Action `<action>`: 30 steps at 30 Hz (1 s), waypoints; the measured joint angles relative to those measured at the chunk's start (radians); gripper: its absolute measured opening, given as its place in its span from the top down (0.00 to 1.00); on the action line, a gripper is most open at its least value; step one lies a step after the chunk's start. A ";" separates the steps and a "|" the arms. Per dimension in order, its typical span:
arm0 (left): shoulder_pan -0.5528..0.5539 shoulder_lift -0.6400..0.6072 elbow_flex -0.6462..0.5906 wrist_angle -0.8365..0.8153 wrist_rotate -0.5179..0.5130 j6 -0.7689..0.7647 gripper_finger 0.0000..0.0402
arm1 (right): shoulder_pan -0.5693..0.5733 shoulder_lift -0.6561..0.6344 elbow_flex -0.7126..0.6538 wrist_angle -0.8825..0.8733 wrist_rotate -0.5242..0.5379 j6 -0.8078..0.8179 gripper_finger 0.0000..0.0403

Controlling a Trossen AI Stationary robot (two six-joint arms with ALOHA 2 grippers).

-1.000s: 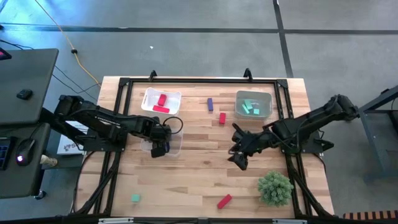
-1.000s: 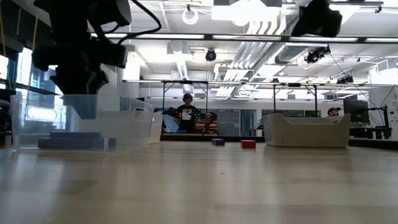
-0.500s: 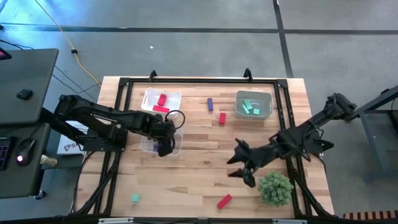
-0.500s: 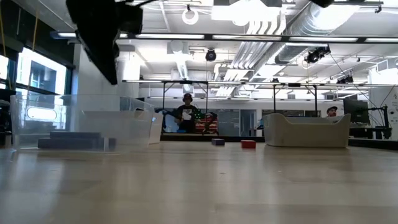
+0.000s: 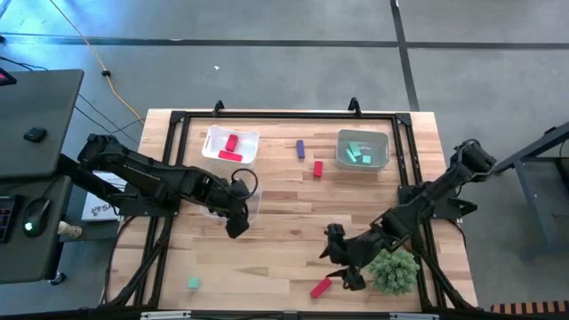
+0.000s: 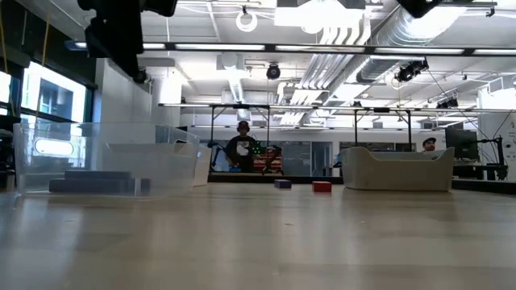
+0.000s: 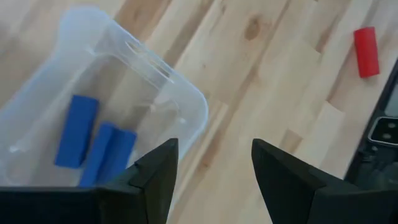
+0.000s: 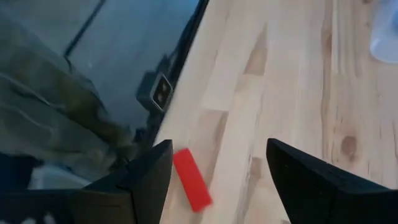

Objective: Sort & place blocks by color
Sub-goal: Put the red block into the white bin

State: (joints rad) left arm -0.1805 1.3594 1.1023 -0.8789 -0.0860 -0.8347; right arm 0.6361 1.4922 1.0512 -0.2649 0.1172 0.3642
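Note:
My left gripper (image 5: 237,228) (image 7: 214,149) hangs open above the near corner of the clear bin (image 5: 233,204) (image 7: 124,93), where two purple-blue bars (image 7: 81,130) lie flat. My right gripper (image 5: 341,265) (image 8: 219,146) is open above the table near its near edge, close to a red bar (image 5: 321,287) (image 8: 191,179) lying flat there. Red blocks (image 5: 231,147) lie in a white bin. Teal blocks (image 5: 359,152) sit in another bin. A purple block (image 5: 300,148), a red block (image 5: 317,168) and a teal cube (image 5: 193,283) lie loose on the wood.
A bushy green plant ball (image 5: 393,269) sits right beside my right gripper, toward the table's right. A black frame rail (image 5: 284,114) runs around the tabletop. In the low view the clear bin (image 6: 105,157) stands at the left, and people show in the room behind.
My right gripper has swept from the table's middle toward the near edge and now hangs by the red bar next to the plant. My left gripper has risen out of the clear bin and drifted a little toward the near edge. The blocks have stayed put.

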 joint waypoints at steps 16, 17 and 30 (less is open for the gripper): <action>-0.077 0.000 0.000 0.000 -0.002 -0.135 0.51 | 0.016 0.204 0.000 0.004 -0.074 -0.122 0.38; -0.077 0.000 0.000 0.000 -0.002 -0.136 0.51 | 0.020 0.217 0.000 0.004 -0.076 -0.132 0.38; -0.076 0.000 0.000 0.001 -0.003 -0.150 0.51 | 0.060 0.338 0.000 0.096 -0.073 -0.164 0.38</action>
State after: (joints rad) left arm -0.2569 1.3594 1.1019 -0.8780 -0.0895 -0.9848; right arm 0.6957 1.8304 1.0512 -0.1685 0.0441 0.2001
